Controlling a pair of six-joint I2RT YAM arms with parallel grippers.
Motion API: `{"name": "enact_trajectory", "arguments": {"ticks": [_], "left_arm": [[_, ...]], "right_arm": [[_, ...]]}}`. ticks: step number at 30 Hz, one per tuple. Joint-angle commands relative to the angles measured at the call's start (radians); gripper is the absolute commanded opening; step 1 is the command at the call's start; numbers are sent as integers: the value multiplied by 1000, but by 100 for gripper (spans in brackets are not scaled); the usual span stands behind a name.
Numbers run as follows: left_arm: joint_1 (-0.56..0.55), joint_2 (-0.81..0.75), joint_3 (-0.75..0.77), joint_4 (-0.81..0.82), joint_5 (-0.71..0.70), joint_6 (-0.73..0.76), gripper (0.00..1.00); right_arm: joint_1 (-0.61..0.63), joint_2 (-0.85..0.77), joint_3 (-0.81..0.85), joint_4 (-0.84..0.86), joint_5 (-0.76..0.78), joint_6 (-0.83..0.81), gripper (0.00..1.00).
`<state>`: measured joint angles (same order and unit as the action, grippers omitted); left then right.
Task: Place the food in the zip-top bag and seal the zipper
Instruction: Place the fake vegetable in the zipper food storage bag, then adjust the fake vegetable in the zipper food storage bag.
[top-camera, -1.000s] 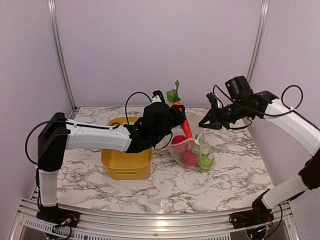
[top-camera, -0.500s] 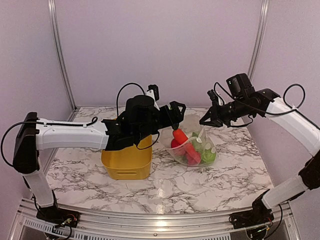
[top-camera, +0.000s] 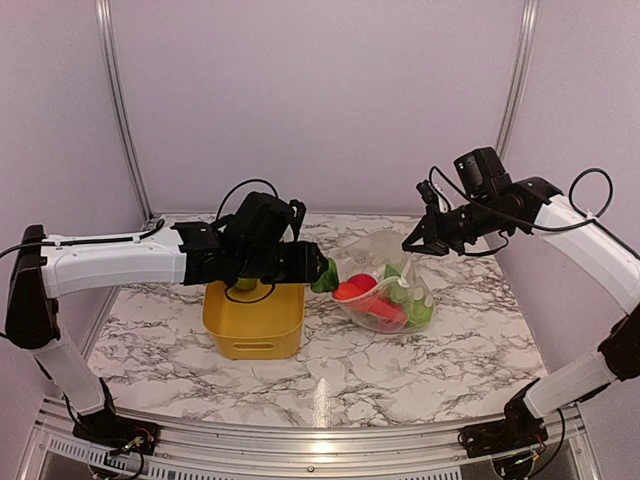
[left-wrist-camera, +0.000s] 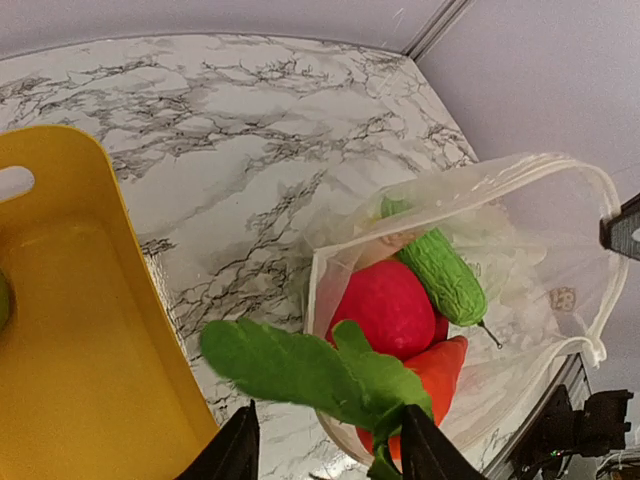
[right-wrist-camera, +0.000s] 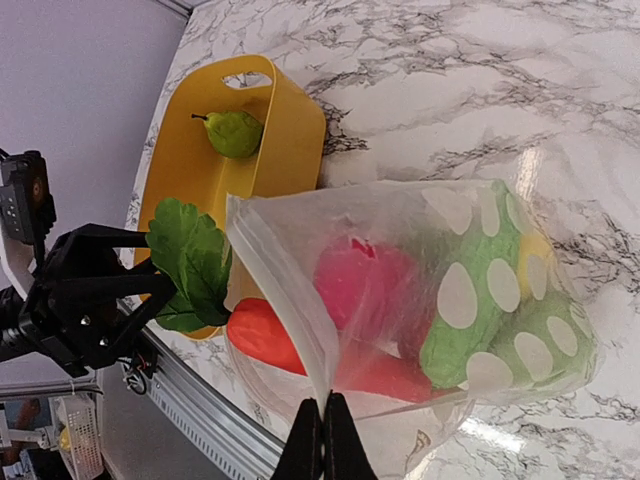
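Observation:
The clear dotted zip-top bag (top-camera: 392, 262) lies on the marble, its mouth toward the bin. My right gripper (top-camera: 412, 243) is shut on the bag's zipper edge (right-wrist-camera: 300, 330) and holds the mouth up and open. An orange-red carrot (top-camera: 352, 288) lies in the mouth, its green leaves (left-wrist-camera: 300, 365) sticking out. My left gripper (top-camera: 322, 273) is partly open, its fingers (left-wrist-camera: 240, 450) on either side of the leaves. A red apple (left-wrist-camera: 385, 305), a cucumber (left-wrist-camera: 440, 270) and other green food (right-wrist-camera: 470, 310) are in the bag (left-wrist-camera: 540, 250).
A yellow bin (top-camera: 255, 320) stands left of the bag, under my left arm. A green pear-shaped fruit (right-wrist-camera: 235, 133) lies in it. Aluminium frame posts and purple walls close in the table at the back and sides.
My left arm brought the upright carrot down into the bag's mouth, opened a little, and is still at the leaves. The carrot now lies tipped in the bag. My right gripper kept its hold.

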<state>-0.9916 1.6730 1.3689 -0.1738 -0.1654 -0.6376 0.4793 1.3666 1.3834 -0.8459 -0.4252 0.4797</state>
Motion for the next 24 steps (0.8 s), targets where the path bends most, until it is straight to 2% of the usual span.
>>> {"name": "enact_trajectory", "arguments": {"ticks": [1,5,8,11,13,16,19,24], "left_arm": [[12,-12,-51,-72,119,-64,49],[16,55,0,-70,144,-70,51],[19,111,68,-105,161,-74,48],[18,104,115,-131,175,-62,49],[13,70,115,-121,237,20,56],[7,67,183,-280,271,186,68],[2,85,218,-431,308,304,69],[1,124,249,-519,361,343,64]], "right_arm": [[-2,-16,54,-6,-1,-16,0],[-2,-12,51,-15,-7,-24,0],[-2,-14,49,-22,-9,-28,0],[-2,-18,48,-25,-8,-30,0],[-2,-22,49,-28,-5,-32,0],[-2,-27,49,-31,-1,-36,0],[-3,-31,44,-33,2,-43,0],[-3,-34,33,-33,-1,-49,0]]}}
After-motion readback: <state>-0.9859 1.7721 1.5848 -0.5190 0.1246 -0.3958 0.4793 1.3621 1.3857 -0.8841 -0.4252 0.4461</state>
